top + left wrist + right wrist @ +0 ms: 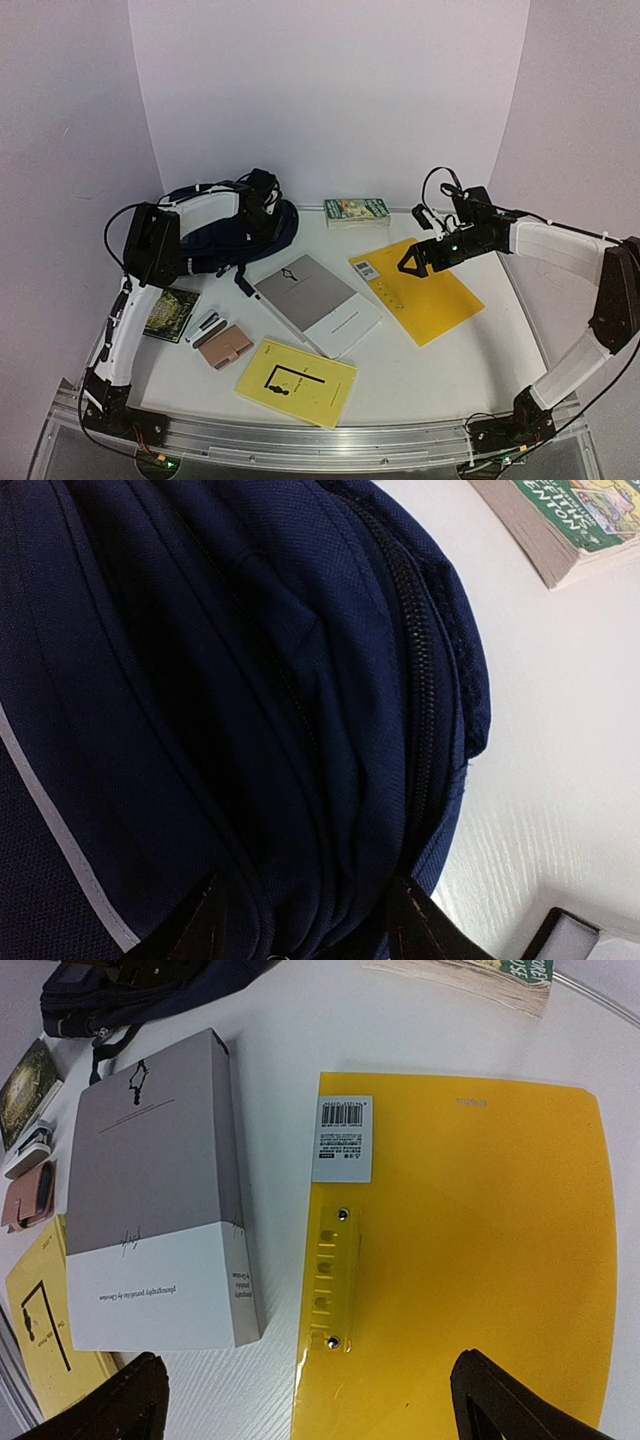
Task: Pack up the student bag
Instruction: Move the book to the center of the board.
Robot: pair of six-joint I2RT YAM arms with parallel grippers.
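White table [420, 370], pale walls. The student bag [283, 226] lies at the table's 10 o'clock, long axis roughly 8 to 2, directly under my left gripper [312, 927], the nearer one. My fingers [425, 928] straddle a fold beside its zip [415, 660]; whether they pinch it I cannot tell. The zip looks shut, contents unseen. My right gripper [410, 262] gapes over the yellow folder [425, 295] at 3 o'clock.

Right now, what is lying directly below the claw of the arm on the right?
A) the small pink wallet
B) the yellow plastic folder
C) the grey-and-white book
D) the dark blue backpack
B: the right claw hangs open over the yellow plastic folder, as the overhead view and the claw's own camera show.
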